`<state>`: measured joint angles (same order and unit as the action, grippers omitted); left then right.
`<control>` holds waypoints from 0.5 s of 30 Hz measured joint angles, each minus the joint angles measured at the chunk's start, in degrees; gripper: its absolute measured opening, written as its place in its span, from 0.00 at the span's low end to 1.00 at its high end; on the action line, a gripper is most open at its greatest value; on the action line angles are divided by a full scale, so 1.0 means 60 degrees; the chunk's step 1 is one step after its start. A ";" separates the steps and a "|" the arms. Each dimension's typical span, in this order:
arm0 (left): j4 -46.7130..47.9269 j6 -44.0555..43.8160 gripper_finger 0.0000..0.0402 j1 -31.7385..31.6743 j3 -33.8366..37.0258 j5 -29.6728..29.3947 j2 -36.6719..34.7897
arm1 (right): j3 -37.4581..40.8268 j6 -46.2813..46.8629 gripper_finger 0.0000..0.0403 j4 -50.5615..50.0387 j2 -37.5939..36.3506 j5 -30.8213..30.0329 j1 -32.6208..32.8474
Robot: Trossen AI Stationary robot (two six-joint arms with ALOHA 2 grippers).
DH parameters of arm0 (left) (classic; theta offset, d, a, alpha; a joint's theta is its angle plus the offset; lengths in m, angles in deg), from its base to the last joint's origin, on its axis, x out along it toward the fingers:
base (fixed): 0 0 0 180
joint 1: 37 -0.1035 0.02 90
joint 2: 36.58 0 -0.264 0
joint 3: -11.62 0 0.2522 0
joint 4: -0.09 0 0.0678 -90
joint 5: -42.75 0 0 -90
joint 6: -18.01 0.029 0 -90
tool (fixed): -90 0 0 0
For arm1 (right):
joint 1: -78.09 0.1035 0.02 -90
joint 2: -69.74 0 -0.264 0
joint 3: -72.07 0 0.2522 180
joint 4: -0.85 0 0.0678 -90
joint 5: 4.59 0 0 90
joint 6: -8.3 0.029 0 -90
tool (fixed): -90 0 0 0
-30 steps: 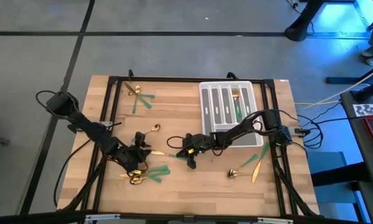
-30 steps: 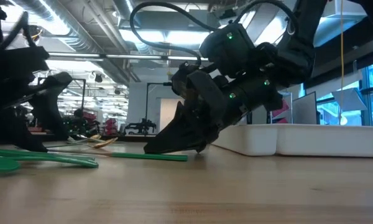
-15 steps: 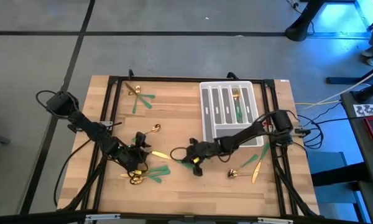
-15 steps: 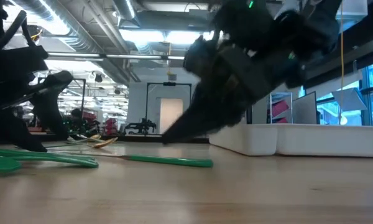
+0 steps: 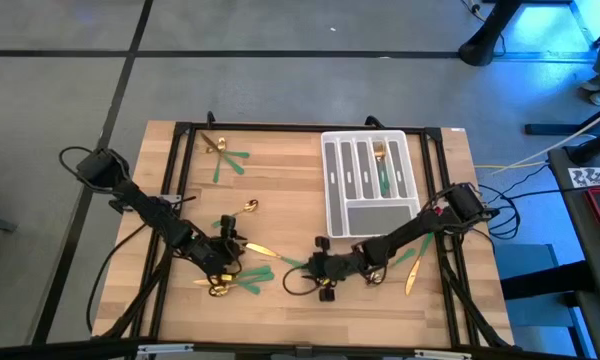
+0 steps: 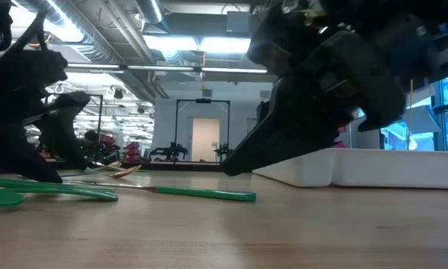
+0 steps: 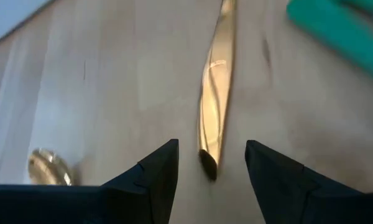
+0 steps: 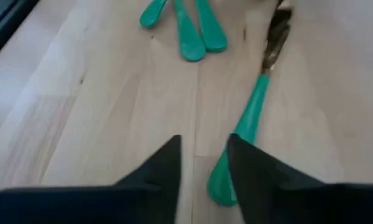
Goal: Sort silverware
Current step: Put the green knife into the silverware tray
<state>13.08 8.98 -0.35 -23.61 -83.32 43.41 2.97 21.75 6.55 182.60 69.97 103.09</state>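
Low view: wooden table point(image 6: 284, 232) (ceiling strip-lights point(image 6: 201, 46) behind).

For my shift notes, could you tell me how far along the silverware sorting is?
Early. Done: a couple of pieces lie in the tray. In hand: nothing; both the left gripper and right gripper stand open over a knife. Left: the scattered silverware on the table.

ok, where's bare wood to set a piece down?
Free: the middle strip between the top-left silverware and the tray; also the near edge, bottom right. Crowded: the front, where left tool, right tool and a knife cluster.
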 joint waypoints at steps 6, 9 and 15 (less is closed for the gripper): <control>-0.1424 0.0523 0.42 0.0000 -0.0018 -0.0460 0.0500 | -0.0022 0.0817 0.54 0.0094 0.0321 -0.2290 0.0206; -0.2308 0.0844 0.38 -0.0054 -0.0024 -0.0590 0.0908 | -0.0041 0.1019 0.55 0.0302 0.0659 -0.2413 0.0105; -0.3832 0.1591 0.33 -0.0496 -0.0290 -0.0650 0.1667 | -0.0066 0.1257 0.56 0.0675 0.1005 -0.2153 0.0073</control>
<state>-9.91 18.53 -3.33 -25.35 -87.22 53.41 2.58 29.29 10.60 188.64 57.05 103.52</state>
